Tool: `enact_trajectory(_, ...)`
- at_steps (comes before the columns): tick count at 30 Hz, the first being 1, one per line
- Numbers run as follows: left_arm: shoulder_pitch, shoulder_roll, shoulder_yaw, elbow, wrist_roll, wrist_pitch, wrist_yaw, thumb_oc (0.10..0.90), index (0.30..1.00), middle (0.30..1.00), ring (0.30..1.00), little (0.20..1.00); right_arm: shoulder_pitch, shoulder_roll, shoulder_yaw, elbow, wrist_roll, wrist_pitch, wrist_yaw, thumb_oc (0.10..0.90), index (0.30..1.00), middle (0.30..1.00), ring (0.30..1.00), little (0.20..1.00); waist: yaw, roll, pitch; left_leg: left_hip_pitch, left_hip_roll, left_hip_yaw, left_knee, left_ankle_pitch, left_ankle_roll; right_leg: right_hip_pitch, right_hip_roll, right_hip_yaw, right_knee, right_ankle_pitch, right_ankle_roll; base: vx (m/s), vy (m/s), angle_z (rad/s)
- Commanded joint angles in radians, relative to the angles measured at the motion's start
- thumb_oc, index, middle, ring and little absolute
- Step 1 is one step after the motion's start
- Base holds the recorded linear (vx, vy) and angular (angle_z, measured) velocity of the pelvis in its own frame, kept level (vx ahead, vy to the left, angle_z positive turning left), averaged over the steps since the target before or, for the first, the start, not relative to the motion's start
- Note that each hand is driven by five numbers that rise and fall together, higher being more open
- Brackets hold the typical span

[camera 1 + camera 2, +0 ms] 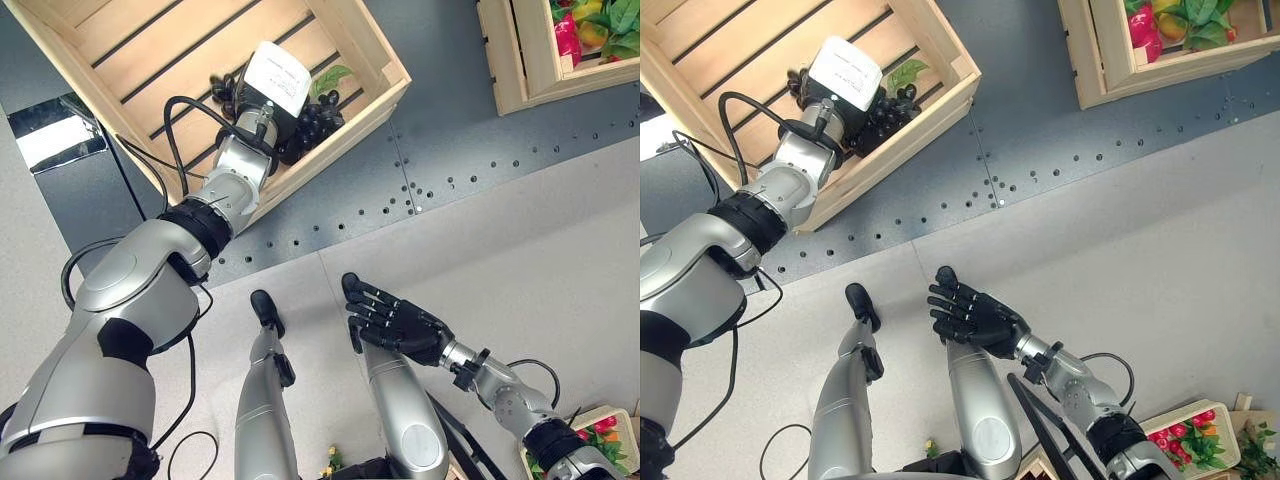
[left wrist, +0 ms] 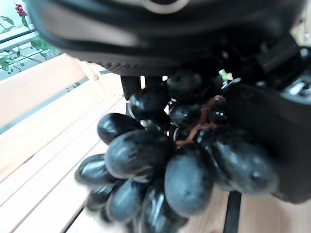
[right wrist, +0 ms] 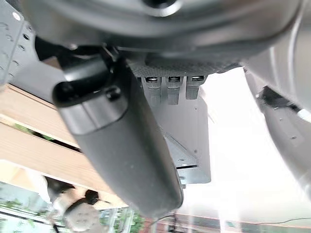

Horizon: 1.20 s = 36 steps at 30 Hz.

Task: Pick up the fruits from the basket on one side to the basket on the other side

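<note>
Left hand [image 2: 272, 131] grips black grape bunch [image 2: 165, 165] inside slatted wooden crate [image 1: 375, 105] (green leaf beside); right hand [image 1: 395, 320] open, idle.

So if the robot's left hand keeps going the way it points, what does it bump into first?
Most likely the slatted wooden bottom of the crate. The left hand is closed around the dark grapes, which already rest on the slats. Depth is hard to judge.

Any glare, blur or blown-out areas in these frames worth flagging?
Left eye view: bright glare on a shiny metal surface beside the wooden crate. Left wrist view: the black grapes in the left hand look soft. Right wrist view: background blown out white beyond the right hand.
</note>
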Motion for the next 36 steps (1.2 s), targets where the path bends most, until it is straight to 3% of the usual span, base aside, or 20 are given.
enact_trajectory(1, 0.013, 0.023, 0.055, 0.088, 0.023, 0.02, 0.1, 0.4, 0.3, 0.3, 0.3, 0.3, 0.025, 0.017, -0.029, -0.046, 0.045, -0.07, 0.021, 0.8, 0.9, 0.9, 0.9, 0.9, 0.0, -0.041, -0.004, -0.02, 0.04, -0.024, 0.164, -0.109, -0.014, 0.077, 0.011, -0.042, -0.206, 0.172, -0.034, 0.0, 0.0, 0.0)
enact_trajectory(7, 0.054, 0.063, 0.11, -0.004, -0.054, -0.021, 0.279, 0.4, 0.3, 0.3, 0.3, 0.3, 0.058, 0.022, -0.051, -0.087, 0.076, -0.128, -0.008, 0.8, 0.9, 0.9, 0.9, 0.9, 0.018, -0.039, -0.004, 0.047, 0.04, -0.029, 0.145, -0.115, -0.015, 0.15, 0.012, -0.049, -0.225, 0.162, -0.035, -0.03, -0.008, 0.03)
enact_trajectory(9, 0.068, 0.09, 0.129, -0.02, -0.046, -0.074, 0.337, 0.4, 0.3, 0.3, 0.3, 0.3, 0.074, 0.024, -0.067, -0.102, 0.091, -0.144, -0.009, 0.8, 0.9, 0.9, 0.9, 0.9, 0.024, -0.034, -0.004, 0.083, 0.039, -0.031, 0.127, -0.116, -0.012, 0.182, 0.014, -0.049, -0.234, 0.157, -0.034, -0.04, 0.004, 0.01)
enact_trajectory(15, 0.253, 0.221, 0.293, -0.256, -0.134, -0.163, 0.586, 0.4, 0.3, 0.3, 0.3, 0.3, 0.153, 0.021, -0.119, -0.142, 0.07, -0.187, 0.005, 0.8, 0.9, 0.9, 0.9, 0.9, 0.058, -0.013, -0.017, 0.234, 0.034, -0.042, 0.042, -0.106, -0.012, 0.33, 0.006, -0.06, -0.299, 0.153, -0.034, -0.02, 0.007, 0.04)
enact_trajectory(20, 0.531, 0.274, 0.519, -0.463, -0.192, -0.314, 0.789, 0.4, 0.3, 0.3, 0.3, 0.3, 0.198, 0.051, -0.152, -0.168, 0.068, -0.243, -0.026, 0.8, 0.9, 0.9, 0.9, 0.9, 0.107, 0.007, -0.102, 0.352, 0.025, -0.064, -0.086, -0.082, -0.012, 0.444, -0.01, -0.077, -0.389, 0.16, -0.03, 0.01, 0.005, 0.09)
enact_trajectory(23, 0.703, 0.239, 0.673, -0.57, -0.167, -0.387, 0.859, 0.4, 0.3, 0.3, 0.3, 0.3, 0.229, 0.073, -0.173, -0.226, 0.038, -0.258, -0.065, 0.8, 0.9, 0.9, 0.9, 0.9, 0.13, 0.011, -0.166, 0.431, 0.018, -0.08, -0.174, -0.065, -0.01, 0.524, -0.021, -0.087, -0.455, 0.17, -0.018, 0.03, 0.022, 0.15)
enact_trajectory(28, 0.839, 0.183, 0.8, -0.655, -0.17, -0.464, 0.972, 0.4, 0.3, 0.3, 0.3, 0.3, 0.259, 0.083, -0.189, -0.283, 0.003, -0.258, -0.106, 0.8, 0.9, 0.9, 0.9, 0.9, 0.149, 0.011, -0.241, 0.506, 0.023, -0.086, -0.239, -0.054, -0.01, 0.596, -0.021, -0.103, -0.491, 0.166, -0.013, 0.05, 0.026, 0.17)
enact_trajectory(29, 0.881, 0.146, 0.855, -0.671, -0.192, -0.534, 1.017, 0.4, 0.3, 0.3, 0.3, 0.3, 0.269, 0.085, -0.193, -0.296, -0.009, -0.266, -0.108, 0.8, 0.9, 0.9, 0.9, 0.9, 0.155, 0.012, -0.267, 0.529, 0.026, -0.09, -0.246, -0.057, -0.01, 0.62, -0.021, -0.107, -0.495, 0.159, -0.014, 0.07, 0.021, 0.09)
enact_trajectory(31, 0.928, 0.103, 0.899, -0.698, -0.206, -0.601, 1.015, 0.4, 0.3, 0.3, 0.3, 0.3, 0.279, 0.09, -0.2, -0.318, -0.02, -0.263, -0.111, 0.8, 0.9, 0.9, 0.9, 0.9, 0.161, 0.013, -0.288, 0.551, 0.029, -0.089, -0.255, -0.06, -0.011, 0.642, -0.021, -0.114, -0.499, 0.152, -0.014, 0.07, 0.021, 0.12)
enact_trajectory(32, 0.975, 0.066, 0.936, -0.735, -0.286, -0.708, 0.956, 0.4, 0.3, 0.3, 0.3, 0.3, 0.291, 0.093, -0.207, -0.346, -0.041, -0.271, -0.118, 0.8, 0.9, 0.9, 0.9, 0.9, 0.168, 0.014, -0.309, 0.57, 0.03, -0.091, -0.264, -0.063, -0.012, 0.66, -0.022, -0.117, -0.506, 0.148, -0.013, 0.09, 0.017, 0.07)
enact_trajectory(34, 1.038, 0.005, 0.97, -0.794, -0.375, -0.771, 0.848, 0.4, 0.3, 0.3, 0.3, 0.3, 0.3, 0.104, -0.216, -0.375, -0.06, -0.261, -0.13, 0.8, 0.9, 0.9, 0.9, 0.9, 0.177, 0.015, -0.336, 0.592, 0.033, -0.094, -0.279, -0.064, -0.012, 0.685, -0.023, -0.12, -0.519, 0.148, -0.011, 0.1, 0.011, 0.02)
enact_trajectory(35, 1.081, -0.04, 0.985, -0.837, -0.529, -0.858, 0.696, 0.4, 0.3, 0.3, 0.3, 0.3, 0.304, 0.109, -0.227, -0.405, -0.083, -0.26, -0.131, 0.8, 0.9, 0.9, 0.9, 0.9, 0.185, 0.017, -0.356, 0.603, 0.036, -0.099, -0.283, -0.069, -0.014, 0.706, -0.024, -0.125, -0.531, 0.147, -0.008, 0.07, 0.005, 0.0)
enact_trajectory(36, 1.103, -0.061, 0.991, -0.865, -0.619, -0.886, 0.628, 0.4, 0.3, 0.3, 0.3, 0.3, 0.304, 0.106, -0.236, -0.424, -0.094, -0.258, -0.136, 0.8, 0.9, 0.9, 0.9, 0.9, 0.188, 0.017, -0.364, 0.606, 0.039, -0.102, -0.283, -0.071, -0.017, 0.717, -0.025, -0.127, -0.538, 0.148, -0.008, 0.06, 0.007, 0.01)
